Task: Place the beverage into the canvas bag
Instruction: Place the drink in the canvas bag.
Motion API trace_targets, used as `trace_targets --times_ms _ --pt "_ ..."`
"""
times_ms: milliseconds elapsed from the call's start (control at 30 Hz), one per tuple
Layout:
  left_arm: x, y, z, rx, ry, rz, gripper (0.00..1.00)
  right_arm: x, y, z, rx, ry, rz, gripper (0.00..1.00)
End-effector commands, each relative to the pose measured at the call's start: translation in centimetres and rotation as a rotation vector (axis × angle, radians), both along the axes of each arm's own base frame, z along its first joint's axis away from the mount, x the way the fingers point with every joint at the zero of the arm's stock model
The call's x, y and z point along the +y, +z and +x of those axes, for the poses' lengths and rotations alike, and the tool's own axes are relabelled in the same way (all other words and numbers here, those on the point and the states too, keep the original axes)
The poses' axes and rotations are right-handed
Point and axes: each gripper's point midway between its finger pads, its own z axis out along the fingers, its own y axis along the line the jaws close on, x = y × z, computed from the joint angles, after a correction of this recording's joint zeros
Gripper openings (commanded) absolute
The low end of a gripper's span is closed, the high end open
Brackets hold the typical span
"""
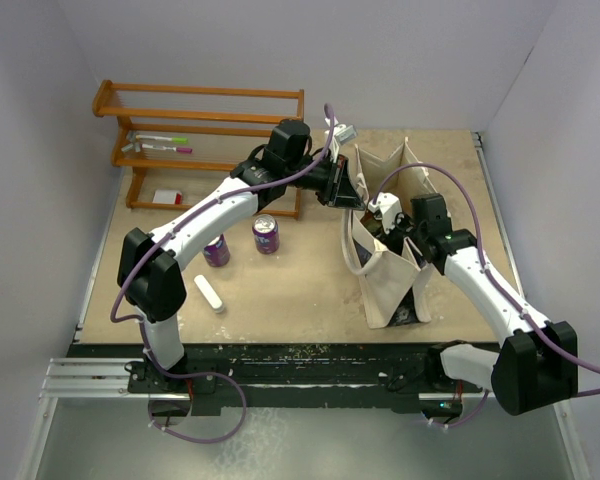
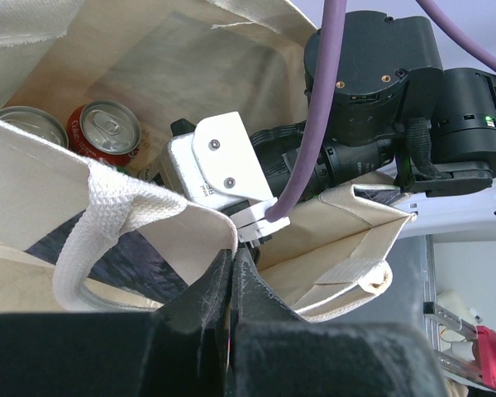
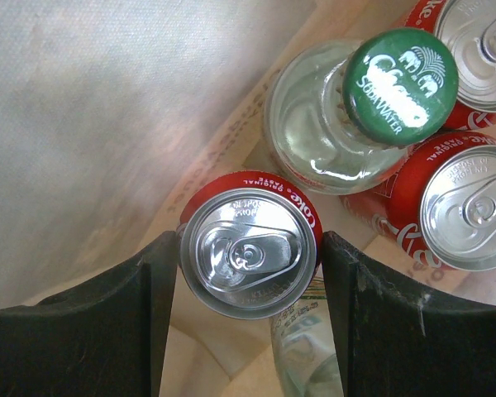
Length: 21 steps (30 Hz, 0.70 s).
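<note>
The cream canvas bag (image 1: 390,285) stands at the table's right centre with its mouth spread. My left gripper (image 2: 231,258) is shut on the bag's rim (image 2: 194,219) and holds that edge up; from above it sits at the bag's left top corner (image 1: 352,190). My right gripper (image 3: 250,248) reaches down inside the bag (image 1: 387,213), its fingers pressed against both sides of a red cola can (image 3: 250,252), the beverage. The can is upright, seen from the top. Whether it rests on the bag's floor is hidden.
Inside the bag stand a green-capped soda water bottle (image 3: 401,83) and two more red cans (image 3: 467,207), with a clear bottle (image 3: 306,347) lying underneath. On the table are two purple cans (image 1: 266,233), a white stick (image 1: 209,294) and a wooden rack (image 1: 200,140).
</note>
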Motion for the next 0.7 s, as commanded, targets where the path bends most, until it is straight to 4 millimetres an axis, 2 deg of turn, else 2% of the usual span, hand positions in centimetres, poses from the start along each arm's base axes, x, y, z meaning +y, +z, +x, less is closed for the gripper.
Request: trace_targets --times_ms 0,667 --pt "1.1 3.7 0.5 -0.087 0.031 -0.066 0.00 -1.8 -0.6 1.0 -0.036 -0.013 -0.104 0.60" --pt "1.1 3.6 0.6 -0.085 0.029 -0.065 0.00 -1.2 3.6 1.8 -0.101 -0.020 -0.056 0.79"
